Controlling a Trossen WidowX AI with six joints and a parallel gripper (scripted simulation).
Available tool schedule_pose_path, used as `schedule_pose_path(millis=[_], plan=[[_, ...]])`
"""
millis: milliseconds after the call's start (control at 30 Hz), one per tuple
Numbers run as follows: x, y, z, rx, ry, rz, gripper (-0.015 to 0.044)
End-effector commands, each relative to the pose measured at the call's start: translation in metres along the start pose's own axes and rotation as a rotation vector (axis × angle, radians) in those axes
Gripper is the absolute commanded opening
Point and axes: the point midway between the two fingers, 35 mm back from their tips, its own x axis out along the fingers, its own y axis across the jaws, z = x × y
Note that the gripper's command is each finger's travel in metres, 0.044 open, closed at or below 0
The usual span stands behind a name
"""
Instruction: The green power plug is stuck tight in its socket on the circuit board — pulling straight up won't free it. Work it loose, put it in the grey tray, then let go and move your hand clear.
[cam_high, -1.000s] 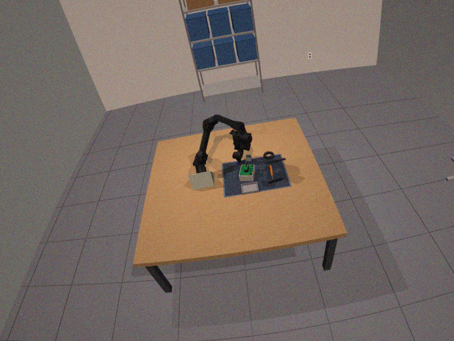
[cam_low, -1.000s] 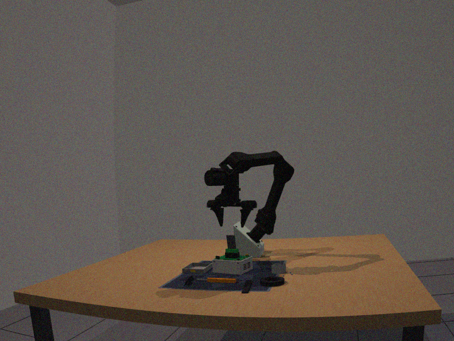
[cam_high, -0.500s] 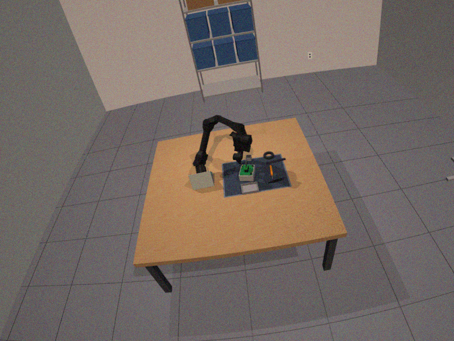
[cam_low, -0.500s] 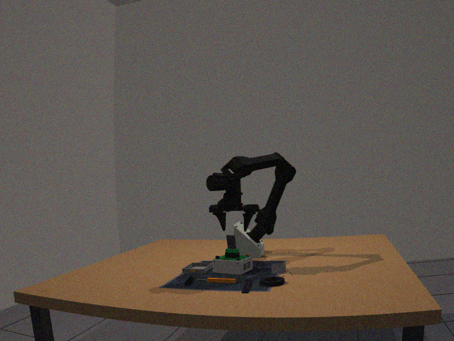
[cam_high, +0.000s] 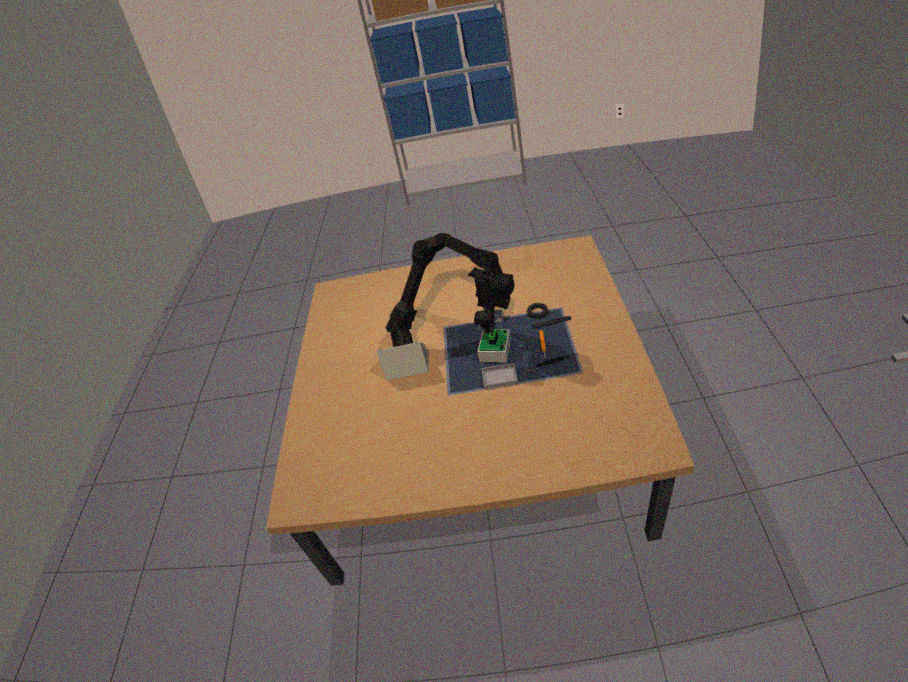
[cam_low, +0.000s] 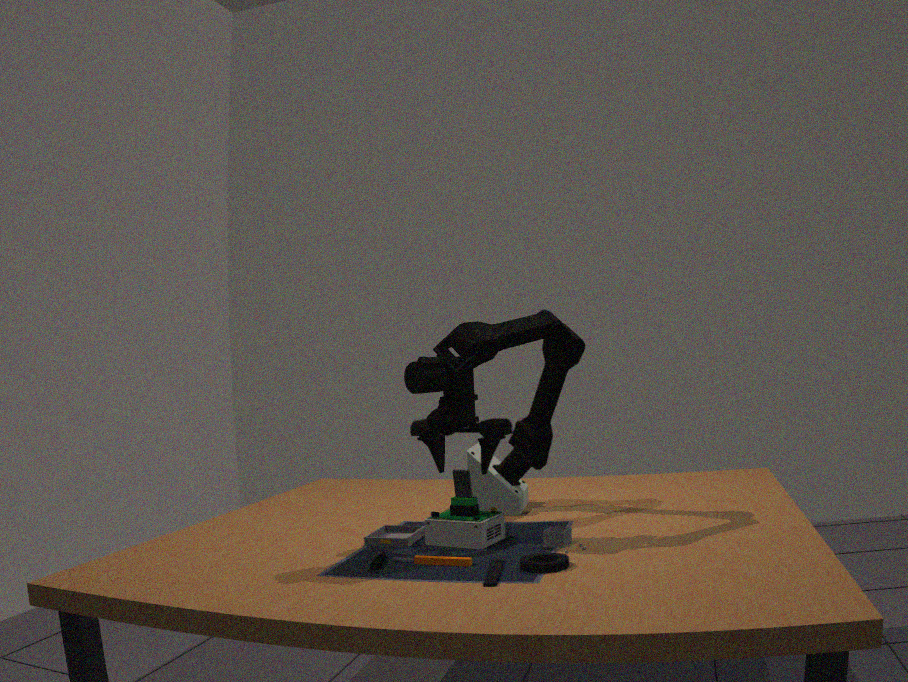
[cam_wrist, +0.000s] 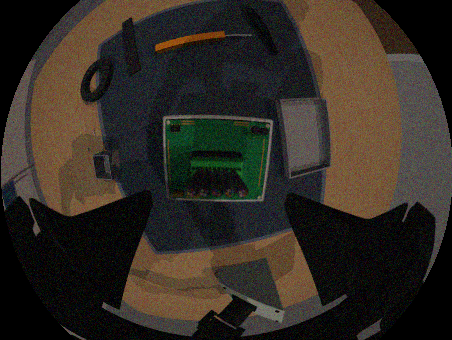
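Note:
The green power plug sits upright in its dark socket on the circuit board, with a dark bundle of leads standing up from it. The board lies on a pale box. My gripper is open and empty, pointing down above the plug. In the exterior view its fingertips are level with about the top of the leads, one to each side. The grey tray is empty beside the box, on the right in the wrist view. The arm partly hides the plug in the top view.
The blue mat also bears an orange-handled tool, two dark bars, and a small grey block. A black ring lies at its edge.

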Motion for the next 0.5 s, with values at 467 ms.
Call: schedule_pose_path(millis=[467], plan=[[0.01, 0.001, 0.005, 0.003, -0.006, 0.003, 0.043]])
